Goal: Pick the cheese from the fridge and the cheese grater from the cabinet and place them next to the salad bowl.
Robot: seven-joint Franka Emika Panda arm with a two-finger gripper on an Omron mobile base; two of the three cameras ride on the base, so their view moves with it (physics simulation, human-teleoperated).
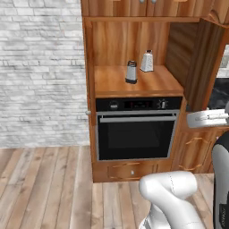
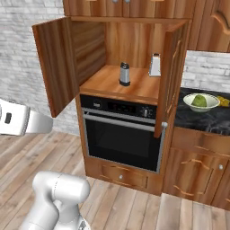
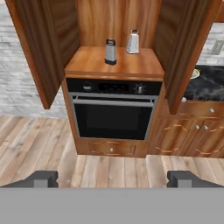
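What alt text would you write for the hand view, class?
An open wooden cabinet above a black oven holds two graters: a darker boxy grater in front, the pale cheese grater behind. The open pincer hangs well back over plank flooring.

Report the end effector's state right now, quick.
End effector: open, fingertips spread wide, holding nothing, facing the open cabinet from a distance.

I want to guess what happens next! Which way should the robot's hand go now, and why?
Probably forward and down toward the cheese grater, the pale silver one at the back of the open cabinet. The tool stands open and empty, far back over the floor, and a darker grater stands in front to avoid.
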